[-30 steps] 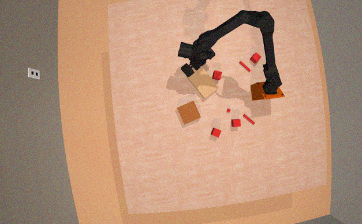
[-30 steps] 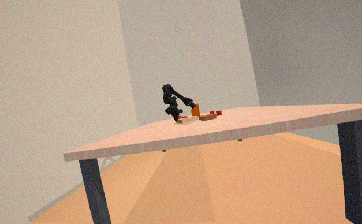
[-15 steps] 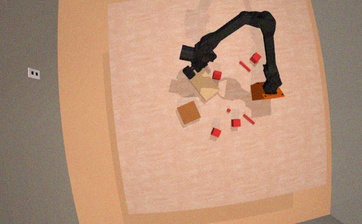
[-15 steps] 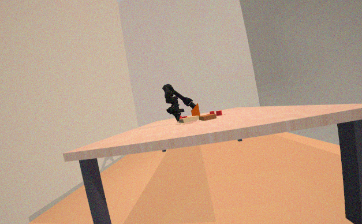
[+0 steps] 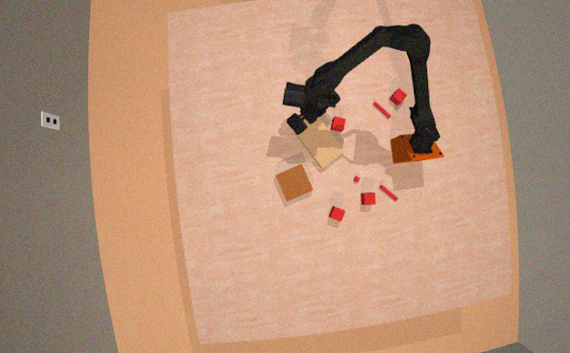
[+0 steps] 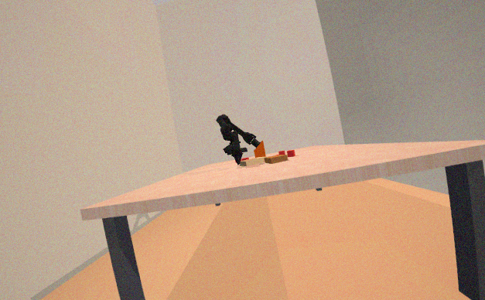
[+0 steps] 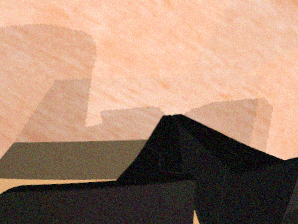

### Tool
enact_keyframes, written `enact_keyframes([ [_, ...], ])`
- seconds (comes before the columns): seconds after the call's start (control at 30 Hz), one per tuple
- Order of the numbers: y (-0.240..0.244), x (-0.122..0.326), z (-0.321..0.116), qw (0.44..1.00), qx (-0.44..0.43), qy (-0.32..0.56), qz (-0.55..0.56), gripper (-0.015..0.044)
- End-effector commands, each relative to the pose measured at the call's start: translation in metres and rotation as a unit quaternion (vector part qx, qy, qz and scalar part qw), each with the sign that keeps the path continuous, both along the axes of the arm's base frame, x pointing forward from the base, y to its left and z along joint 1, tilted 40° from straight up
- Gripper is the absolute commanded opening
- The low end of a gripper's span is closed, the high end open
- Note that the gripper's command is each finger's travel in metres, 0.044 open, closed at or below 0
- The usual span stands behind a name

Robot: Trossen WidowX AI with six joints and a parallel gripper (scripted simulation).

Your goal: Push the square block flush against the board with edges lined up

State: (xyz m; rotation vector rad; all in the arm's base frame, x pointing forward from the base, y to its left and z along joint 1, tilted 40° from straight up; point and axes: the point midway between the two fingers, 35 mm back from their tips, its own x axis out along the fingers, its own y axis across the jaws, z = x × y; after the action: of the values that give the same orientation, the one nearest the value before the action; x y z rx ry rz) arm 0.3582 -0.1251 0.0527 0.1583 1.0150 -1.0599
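Observation:
The square block (image 5: 294, 183) (image 6: 277, 158) is brown and lies flat in the top view, below and left of the board. The board (image 5: 331, 156) (image 6: 252, 162) (image 7: 65, 160) is pale, rectangular and flat, lying slantwise under the hand. A gap of table separates the two in the top view. My gripper (image 5: 297, 125) (image 6: 239, 163) (image 7: 171, 124) is shut and empty. Its tip is low at the board's far upper-left end in the top view, beside or touching it; exact contact is hidden. The wrist view shows the board's shaded side face left of the fingers.
A red cube (image 5: 338, 124) is close to the board's upper right side. More red cubes (image 5: 368, 198) (image 5: 337, 214) (image 5: 398, 96), red sticks (image 5: 382, 110) (image 5: 388, 193) and a tiny red cube (image 5: 356, 179) lie around. The orange arm base (image 5: 401, 149) (image 6: 260, 150) is at the right.

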Motion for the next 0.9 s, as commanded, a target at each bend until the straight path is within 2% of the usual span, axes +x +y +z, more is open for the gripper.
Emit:
enact_keyframes([
  [0.0, 0.003, -0.009, -0.010, 1.000, 0.004, 0.011, -0.002, 0.0000],
  [0.43, 0.011, -0.015, -0.018, 1.000, 0.004, 0.011, -0.002, 0.0000],
  [0.87, 0.002, -0.002, -0.008, 1.000, 0.004, 0.011, -0.002, 0.0000],
])
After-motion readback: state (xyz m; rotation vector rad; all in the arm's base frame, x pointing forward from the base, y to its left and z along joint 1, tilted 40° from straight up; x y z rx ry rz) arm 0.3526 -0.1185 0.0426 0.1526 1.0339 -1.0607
